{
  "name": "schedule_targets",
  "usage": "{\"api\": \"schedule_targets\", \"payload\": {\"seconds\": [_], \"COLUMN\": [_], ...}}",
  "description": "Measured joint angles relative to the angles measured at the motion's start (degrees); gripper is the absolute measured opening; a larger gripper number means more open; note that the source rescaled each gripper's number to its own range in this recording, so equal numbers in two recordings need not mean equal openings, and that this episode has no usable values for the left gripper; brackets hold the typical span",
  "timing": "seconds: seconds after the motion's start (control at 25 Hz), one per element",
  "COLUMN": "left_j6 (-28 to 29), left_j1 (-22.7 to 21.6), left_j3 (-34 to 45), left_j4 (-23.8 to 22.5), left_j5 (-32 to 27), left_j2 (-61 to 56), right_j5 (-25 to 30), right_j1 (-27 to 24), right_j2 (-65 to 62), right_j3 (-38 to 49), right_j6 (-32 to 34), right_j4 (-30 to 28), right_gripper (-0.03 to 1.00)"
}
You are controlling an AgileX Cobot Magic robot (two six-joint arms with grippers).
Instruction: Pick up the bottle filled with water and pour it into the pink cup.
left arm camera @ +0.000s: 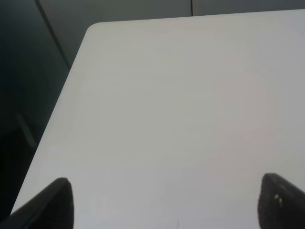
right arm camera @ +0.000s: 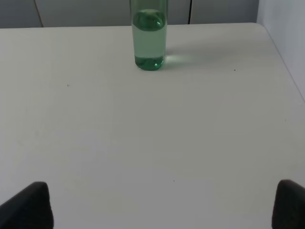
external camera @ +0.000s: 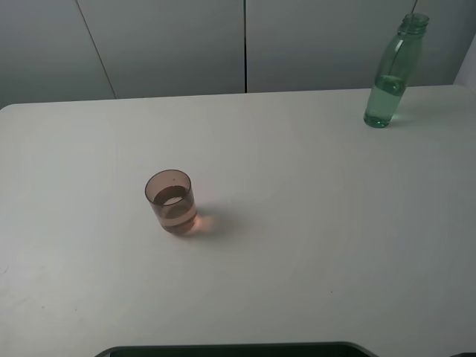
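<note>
Closest thing to my overhead cam is a dark rounded edge (external camera: 238, 348) at the near side of the table, not sure what it is. Past that it's just the plain white table (external camera: 312, 245) with grey wall panels (external camera: 171, 44) behind it, vertical seams between them.

Left pincer (left arm camera: 164, 202): fingers spread wide apart, nothing between them, only bare tabletop and a rounded table corner (left arm camera: 93, 27) ahead of it. Right pincer (right arm camera: 164, 205): also spread wide, holding nothing. The bottle (right arm camera: 149, 36) sits well ahead of it and a bit off to one side, well clear of the fingertips.

The bottle (external camera: 392, 74) stands upright, long axis vertical, open neck pointing straight up, water filling roughly the lower part. It's at the far right of the table near the back edge. The pink cup (external camera: 171, 201) stands upright too, mouth up, with some liquid in it, well apart from the bottle, toward the left-centre.

Count: one bottle, one cup, two pincers.
</note>
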State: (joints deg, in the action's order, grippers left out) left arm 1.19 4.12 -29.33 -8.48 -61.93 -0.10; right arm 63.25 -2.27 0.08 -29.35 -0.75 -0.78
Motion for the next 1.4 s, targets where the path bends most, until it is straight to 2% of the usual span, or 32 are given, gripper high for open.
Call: {"api": "schedule_targets", "payload": {"seconds": [1.4], "left_j6": [0.00], "left_j1": [0.00], "left_j3": [0.00], "left_j4": [0.00], "left_j5": [0.00], "left_j2": [0.00], "right_j5": [-0.12], "right_j1": [0.54], "right_j2": [-0.10], "right_j3": [0.00], "right_j6": [1.31], "right_j4": [0.10], "right_gripper": [1.00]}}
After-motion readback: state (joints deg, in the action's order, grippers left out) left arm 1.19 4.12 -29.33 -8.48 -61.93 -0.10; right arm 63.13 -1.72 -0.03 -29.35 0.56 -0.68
